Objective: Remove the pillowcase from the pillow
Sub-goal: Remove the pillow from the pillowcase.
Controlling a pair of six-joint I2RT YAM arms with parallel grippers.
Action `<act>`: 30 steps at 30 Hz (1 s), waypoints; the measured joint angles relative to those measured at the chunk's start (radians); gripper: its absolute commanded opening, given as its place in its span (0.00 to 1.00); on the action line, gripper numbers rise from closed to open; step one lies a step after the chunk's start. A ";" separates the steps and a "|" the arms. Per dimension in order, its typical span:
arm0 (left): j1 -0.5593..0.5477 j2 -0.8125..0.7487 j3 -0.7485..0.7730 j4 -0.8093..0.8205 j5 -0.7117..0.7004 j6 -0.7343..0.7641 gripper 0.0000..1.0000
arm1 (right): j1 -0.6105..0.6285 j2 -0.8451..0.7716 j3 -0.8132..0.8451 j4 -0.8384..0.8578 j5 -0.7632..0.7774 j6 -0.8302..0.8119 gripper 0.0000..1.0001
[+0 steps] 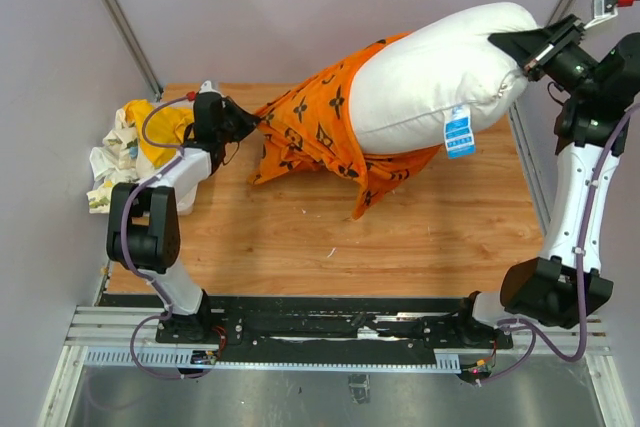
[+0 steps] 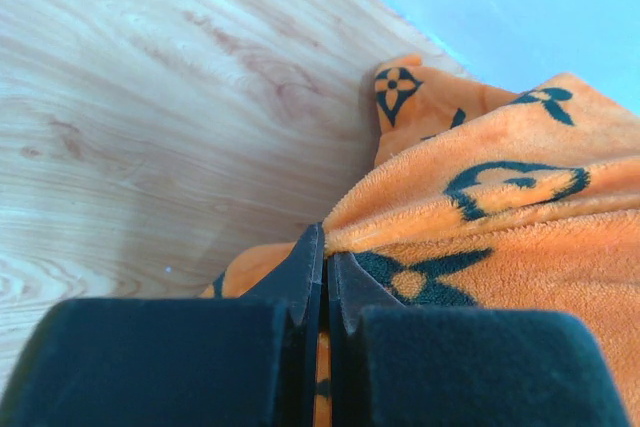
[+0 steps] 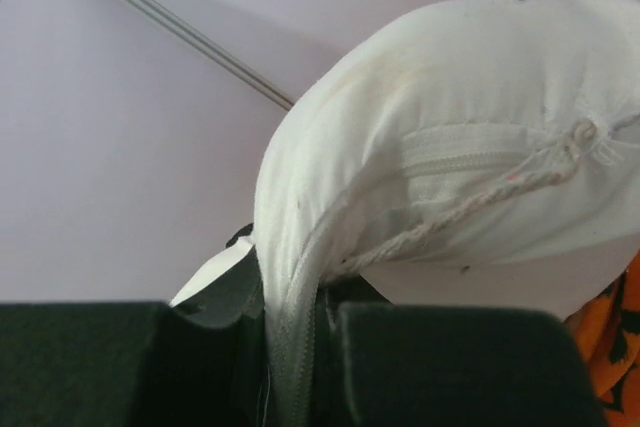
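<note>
Well along: pillow [image 1: 440, 72] mostly bared, held up over the table's [image 1: 300, 237] far right, one end (the lower) inside the pillowcase [image 1: 310, 127]; left gripper [image 1: 260, 119] pinches the case's edge; right gripper [image 1: 526, 68] clamps the pillow's seam; final pull-apart likely left.

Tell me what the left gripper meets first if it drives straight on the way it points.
The orange pillowcase: the left gripper is shut on its edge, and more bunched cloth lies directly ahead, probably before the pillow.
</note>
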 measured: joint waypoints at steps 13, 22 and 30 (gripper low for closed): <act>0.033 -0.140 -0.074 0.024 -0.003 0.093 0.99 | 0.039 0.008 -0.048 0.134 -0.053 0.012 0.01; 0.013 -0.211 0.086 -0.013 -0.046 0.140 0.99 | 0.311 0.060 -0.027 -0.050 -0.077 -0.289 0.01; -0.073 0.050 0.443 -0.059 0.033 0.221 0.99 | 0.408 0.098 -0.103 -0.020 -0.149 -0.366 0.01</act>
